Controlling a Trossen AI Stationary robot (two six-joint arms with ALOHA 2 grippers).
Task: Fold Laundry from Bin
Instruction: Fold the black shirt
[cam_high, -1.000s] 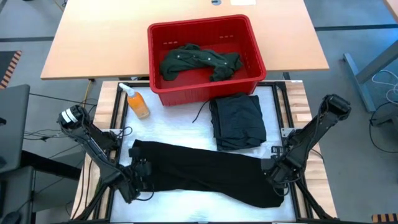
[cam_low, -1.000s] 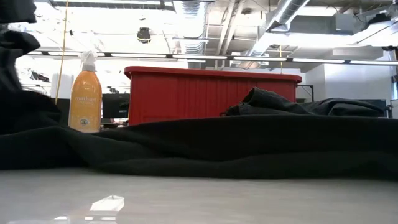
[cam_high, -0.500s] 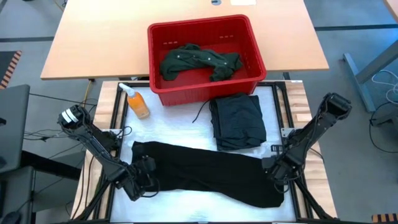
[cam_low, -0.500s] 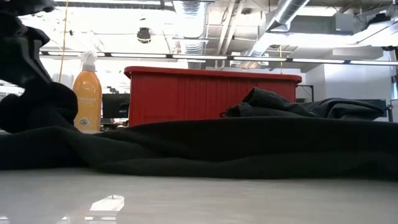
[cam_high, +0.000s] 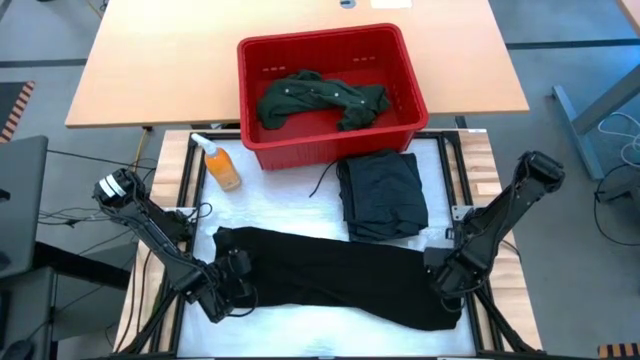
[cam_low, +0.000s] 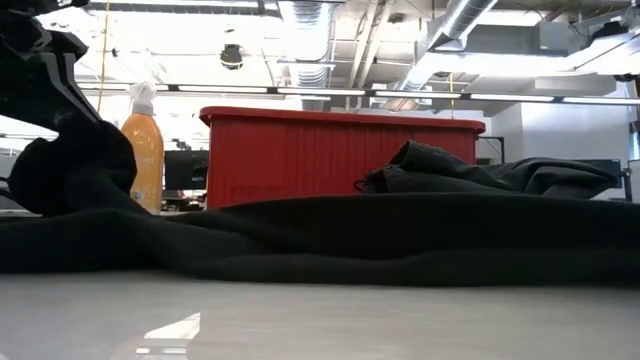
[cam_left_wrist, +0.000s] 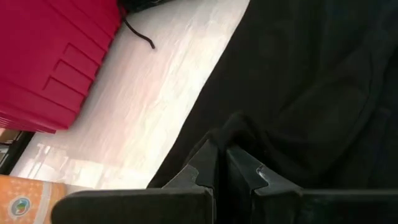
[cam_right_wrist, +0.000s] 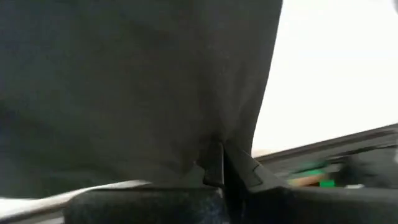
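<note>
Black garment (cam_high: 330, 275) lies spread across near desk (cam_high: 280, 200). Left end effector (cam_left_wrist: 221, 165) pinches its left end, right end effector (cam_right_wrist: 217, 158) pinches its right edge, likely to pull it flat for folding. Green shirt (cam_high: 320, 100) waits in bin (cam_high: 330, 145), folded piece (cam_high: 382, 195) just beside it

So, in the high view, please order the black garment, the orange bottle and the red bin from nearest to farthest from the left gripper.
From the left gripper:
1. Black garment, pinched in it, spread across the front.
2. Orange bottle, behind it, left side.
3. Red bin, at the back, centre.
</note>
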